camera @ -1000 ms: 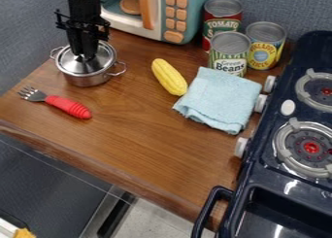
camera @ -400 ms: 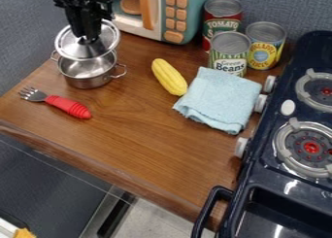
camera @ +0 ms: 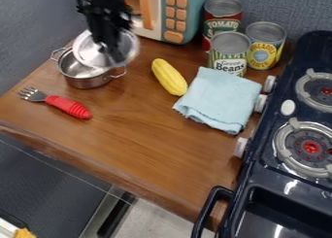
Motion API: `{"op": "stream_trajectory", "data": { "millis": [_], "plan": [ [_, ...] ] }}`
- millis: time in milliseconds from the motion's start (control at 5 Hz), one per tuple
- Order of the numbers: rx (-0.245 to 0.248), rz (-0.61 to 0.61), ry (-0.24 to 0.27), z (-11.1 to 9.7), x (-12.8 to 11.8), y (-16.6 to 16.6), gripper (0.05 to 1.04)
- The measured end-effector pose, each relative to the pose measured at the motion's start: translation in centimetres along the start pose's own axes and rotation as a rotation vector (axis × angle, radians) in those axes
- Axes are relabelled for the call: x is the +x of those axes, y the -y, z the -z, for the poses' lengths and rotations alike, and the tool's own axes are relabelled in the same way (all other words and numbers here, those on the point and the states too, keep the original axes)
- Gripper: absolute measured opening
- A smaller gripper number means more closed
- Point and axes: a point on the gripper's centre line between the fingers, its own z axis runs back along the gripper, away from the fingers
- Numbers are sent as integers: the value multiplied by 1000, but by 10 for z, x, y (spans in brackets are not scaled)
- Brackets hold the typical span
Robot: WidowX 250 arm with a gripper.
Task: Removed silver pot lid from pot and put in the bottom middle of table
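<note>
At the upper left, my gripper (camera: 111, 48) is shut on the silver lid (camera: 89, 51), holding it in the air. The lid hangs over the right part of the silver pot (camera: 88, 80) and partly hides its opening. The pot stands on the wooden table (camera: 149, 144) near its left back edge, with its two loop handles out to the sides.
A red-handled fork (camera: 67, 107) lies in front of the pot. Right of the pot are yellow corn (camera: 170, 77) and a folded blue cloth (camera: 219, 100). Several cans stand behind the cloth, beside a toy microwave (camera: 186, 13). A dark stove (camera: 285, 183) borders the right.
The lid has been raised off the pot in my gripper, then carried to the right. The pot has stayed in about the same place.
</note>
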Motion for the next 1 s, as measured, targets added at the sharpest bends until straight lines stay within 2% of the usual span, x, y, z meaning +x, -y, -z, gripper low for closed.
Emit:
{"op": "stream_trajectory", "data": {
  "millis": [200, 400, 600, 800, 1000],
  "plan": [
    [-49, 73, 74, -7, -6, 35, 274],
    [-81, 124, 77, -8, -23, 62, 274],
    [-75, 127, 82, -10, -26, 67, 274],
    [-63, 113, 69, -9, -29, 64, 274],
    [-44, 107, -8, 13, -33, 58, 274]
  ]
}}
